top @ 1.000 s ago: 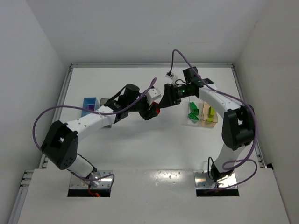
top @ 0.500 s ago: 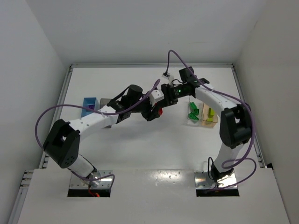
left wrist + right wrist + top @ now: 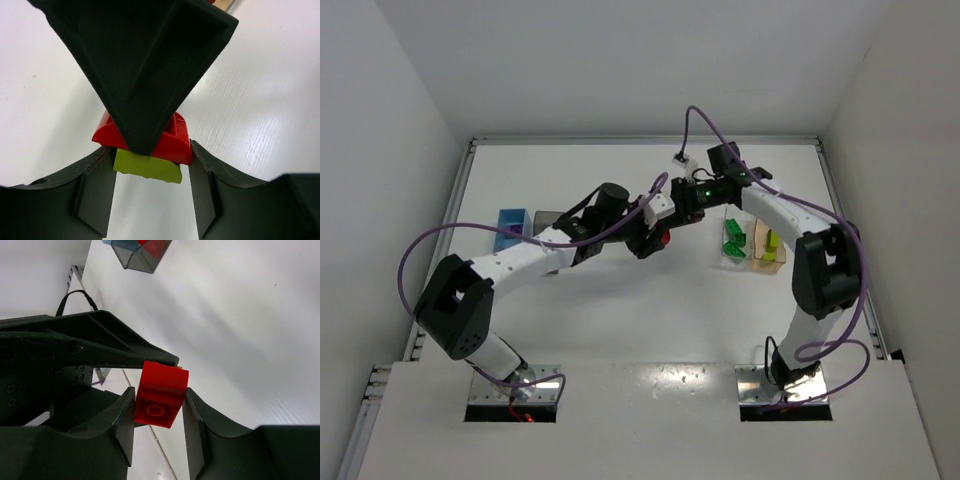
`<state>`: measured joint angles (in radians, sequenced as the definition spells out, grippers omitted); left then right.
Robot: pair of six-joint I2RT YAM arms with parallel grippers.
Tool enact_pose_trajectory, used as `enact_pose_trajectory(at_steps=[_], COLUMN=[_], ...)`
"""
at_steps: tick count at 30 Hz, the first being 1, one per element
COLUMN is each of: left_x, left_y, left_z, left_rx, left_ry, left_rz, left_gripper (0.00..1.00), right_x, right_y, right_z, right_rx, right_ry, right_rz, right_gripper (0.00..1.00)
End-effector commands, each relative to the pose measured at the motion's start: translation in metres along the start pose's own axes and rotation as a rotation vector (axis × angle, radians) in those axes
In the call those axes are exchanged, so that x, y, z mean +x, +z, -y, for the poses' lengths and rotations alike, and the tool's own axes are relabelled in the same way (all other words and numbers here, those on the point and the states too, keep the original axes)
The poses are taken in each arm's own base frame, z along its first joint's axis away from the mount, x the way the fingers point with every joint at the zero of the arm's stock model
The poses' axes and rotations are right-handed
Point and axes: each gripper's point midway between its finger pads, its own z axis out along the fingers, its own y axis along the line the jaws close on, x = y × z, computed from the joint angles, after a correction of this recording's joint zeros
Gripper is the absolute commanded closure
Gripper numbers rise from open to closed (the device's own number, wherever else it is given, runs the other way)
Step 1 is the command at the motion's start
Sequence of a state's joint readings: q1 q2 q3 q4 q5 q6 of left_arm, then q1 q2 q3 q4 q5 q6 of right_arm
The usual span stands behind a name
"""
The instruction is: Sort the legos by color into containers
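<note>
Since a second ago my left arm (image 3: 520, 258) has reached a little further right over the white table (image 3: 620, 320). My right arm (image 3: 782, 215) is almost where it was, so the two grippers stay nose to nose above the middle.

On the left, behind my left forearm, stand the light blue bin (image 3: 510, 220) and, just beside it, the dark grey bin (image 3: 136, 259). The right wrist view shows something red (image 3: 156, 246) inside the dark one; what the blue one holds I cannot make out. On the right stand the clear bin (image 3: 732, 263), with green legos (image 3: 732, 238) in it, and just beside that the tan-orange bin (image 3: 768, 266), with yellow-green legos (image 3: 772, 242).

Between the grippers is a two-brick stack, a red lego (image 3: 161, 392) pressed onto a yellow-green lego (image 3: 147, 168), seemingly held off the table. My right gripper (image 3: 159, 396) pinches the red lego by its sides, the brick's long axis running across my fingers. My left gripper (image 3: 151, 150) is closed around the yellow-green lego, which lies crosswise between the pads. I read that as a grip, though a thin gap shows at one pad.

Both sets of jaws meet at the stack, so I judge the coming move is a pull apart along the line between them. Afterwards each brick sits on the far side from its bin: red belongs left, yellow-green right.
</note>
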<state>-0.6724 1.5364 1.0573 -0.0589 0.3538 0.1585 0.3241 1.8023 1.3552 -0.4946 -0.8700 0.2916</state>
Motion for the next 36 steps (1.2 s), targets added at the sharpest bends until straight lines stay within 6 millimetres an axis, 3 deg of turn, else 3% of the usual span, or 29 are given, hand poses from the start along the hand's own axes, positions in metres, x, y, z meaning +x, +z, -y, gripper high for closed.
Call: enact_pose_trajectory(at_steps=[1, 7, 10, 16, 21, 25, 27, 30, 35, 36], left_x=[0.000, 0.013, 0.011, 0.010, 0.011, 0.004, 0.000, 0.008, 0.017, 0.011], left_y=[-0.007, -0.008, -0.012, -0.018, -0.028, -0.048, -0.059, -0.085, -0.114, -0.120], left_z=[-0.008, -0.006, -0.012, -0.018, -0.037, -0.062, -0.075, -0.111, -0.139, -0.144], left_rx=[-0.059, -0.062, -0.082, -0.100, -0.138, -0.205, -0.226, -0.305, -0.407, -0.421], left_ry=[0.020, 0.031, 0.030, 0.024, 0.003, -0.071, -0.120, -0.277, -0.441, -0.465], left_rz=[0.002, -0.023, -0.016, -0.009, 0.000, 0.038, 0.066, 0.086, 0.071, 0.084], left_gripper=[0.72, 0.72, 0.72, 0.72, 0.72, 0.72, 0.72, 0.74, 0.78, 0.78], right_x=[-0.025, -0.042, -0.048, -0.040, -0.032, -0.019, -0.021, -0.027, -0.036, -0.038], right_y=[-0.037, -0.074, -0.091, -0.109, -0.122, -0.114, -0.102, -0.084, -0.070, -0.070], right_z=[-0.010, -0.010, -0.011, -0.006, 0.016, 0.013, 0.000, -0.003, -0.011, -0.011], right_rx=[0.016, 0.041, 0.041, 0.044, 0.127, 0.155, 0.129, 0.092, 0.067, 0.066], right_ry=[-0.097, -0.106, -0.114, -0.088, -0.070, -0.119, -0.158, -0.166, -0.189, -0.187], right_rz=[0.109, 0.198, 0.236, 0.267, 0.283, 0.234, 0.216, 0.174, 0.157, 0.163], right_gripper=[1.00, 1.00, 1.00, 1.00, 1.00, 1.00, 1.00, 1.00, 1.00, 1.00])
